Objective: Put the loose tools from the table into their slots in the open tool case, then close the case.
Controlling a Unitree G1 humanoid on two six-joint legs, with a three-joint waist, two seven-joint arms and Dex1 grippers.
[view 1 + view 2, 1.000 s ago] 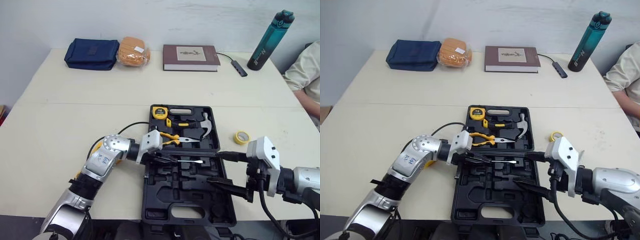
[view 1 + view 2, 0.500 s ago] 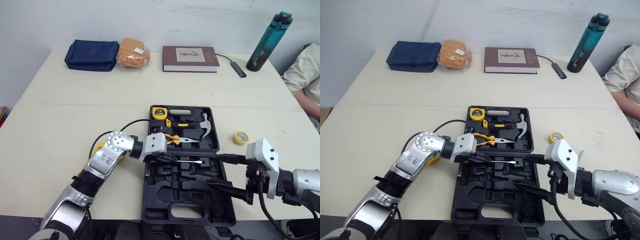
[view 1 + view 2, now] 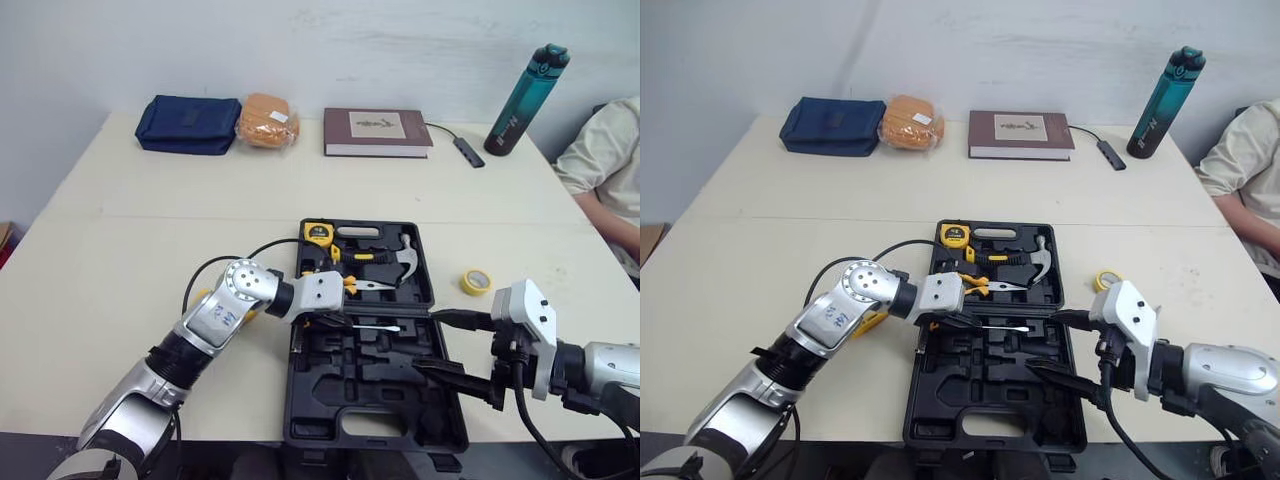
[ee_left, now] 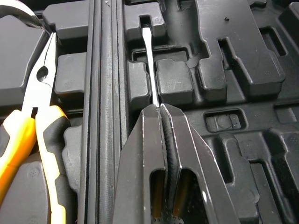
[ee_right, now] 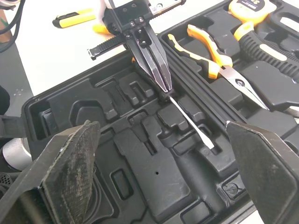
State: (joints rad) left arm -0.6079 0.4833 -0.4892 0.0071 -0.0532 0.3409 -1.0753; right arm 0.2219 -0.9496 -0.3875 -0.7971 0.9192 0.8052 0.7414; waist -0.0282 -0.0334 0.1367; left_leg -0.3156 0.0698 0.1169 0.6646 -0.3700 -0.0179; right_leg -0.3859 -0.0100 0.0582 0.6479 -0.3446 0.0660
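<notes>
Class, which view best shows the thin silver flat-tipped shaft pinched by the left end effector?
The left wrist view: the thin silver flat-tipped shaft is close, clear from the left end effector to its tip. The right wrist view shows it smaller, at an angle; both eye views, a faint sliver.

Pouch [image 3: 187, 109]: dark blue, back left
Pack [image 3: 267, 105]: orange, touching the pouch
Book [image 3: 377, 132]: closed, back centre
Bottle [image 3: 524, 90]: teal, upright, back right
Person [image 3: 600, 165]: pale sleeve, right edge
</notes>
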